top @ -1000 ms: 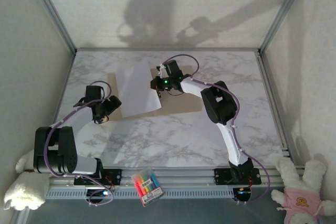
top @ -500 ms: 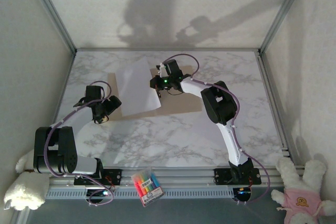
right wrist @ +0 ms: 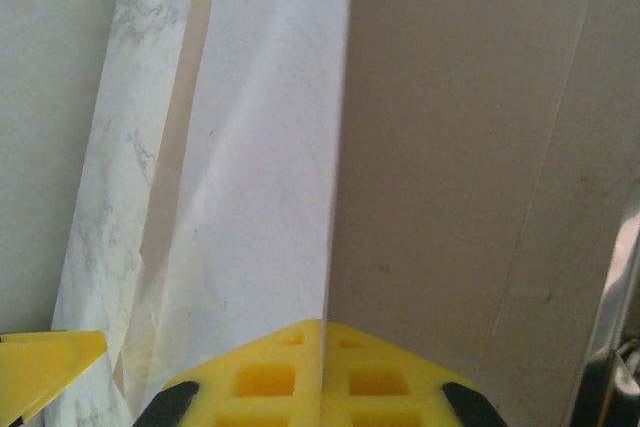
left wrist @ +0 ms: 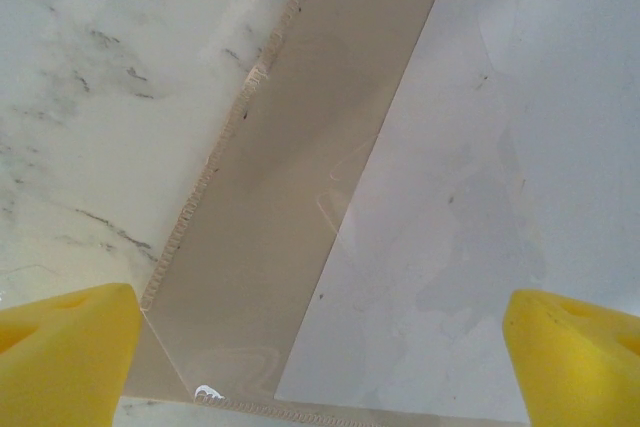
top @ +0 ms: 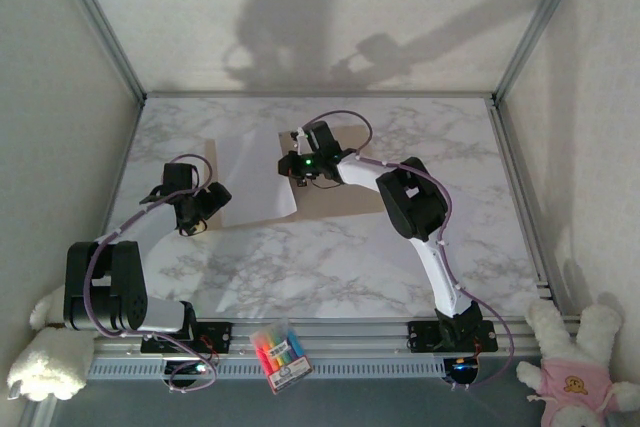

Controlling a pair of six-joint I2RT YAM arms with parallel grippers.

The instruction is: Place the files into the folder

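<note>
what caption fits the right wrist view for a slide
Right hand pinches thin white paper sheet edge over flat tan-brown cardboard folder

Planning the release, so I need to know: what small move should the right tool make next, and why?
Probably lower the right tool so the sheet lies flat on the folder. It is shut on the sheet's right edge, held raised off the brown leaf, while the sheet overlaps the folder. The left tool hangs open by the folder's left edge.
</note>
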